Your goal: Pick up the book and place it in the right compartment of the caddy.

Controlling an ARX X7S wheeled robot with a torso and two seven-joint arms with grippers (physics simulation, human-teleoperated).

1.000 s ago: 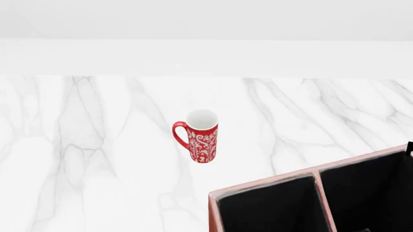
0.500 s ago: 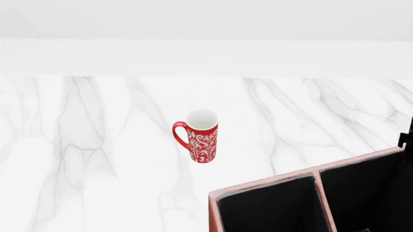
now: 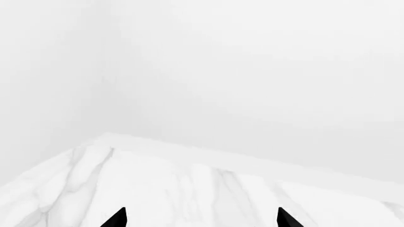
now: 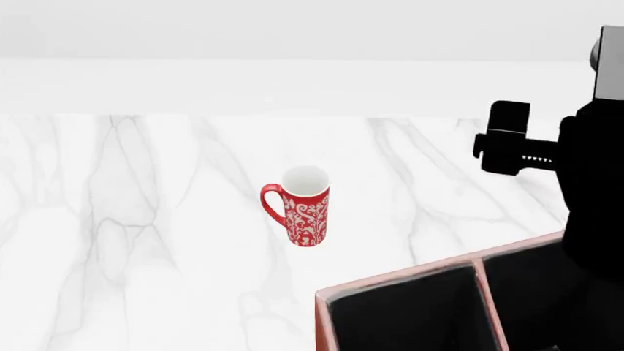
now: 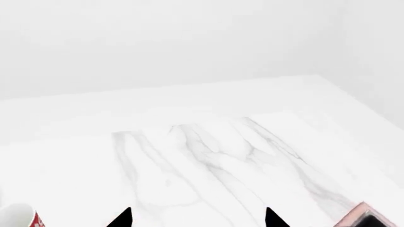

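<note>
The book shows in no view. The caddy (image 4: 400, 281), reddish-brown with pale pink rims and black-lined compartments, stands at the lower right of the head view; one corner also shows in the right wrist view (image 5: 361, 216). My right arm (image 4: 590, 190) rises black over the caddy's right compartment and hides part of it. My right gripper (image 5: 197, 218) is open and empty, with its fingertips wide apart over bare marble. My left gripper (image 3: 202, 218) is open and empty over the table's corner and is out of the head view.
A red-and-white patterned mug (image 4: 304, 205) stands upright on the marble table (image 4: 146, 219) left of and beyond the caddy; its rim shows in the right wrist view (image 5: 19, 216). A white wall runs behind the table.
My right arm has risen into the head view at the right edge, from a sliver to a large black mass above the caddy's right side. The mug and caddy have not moved.
</note>
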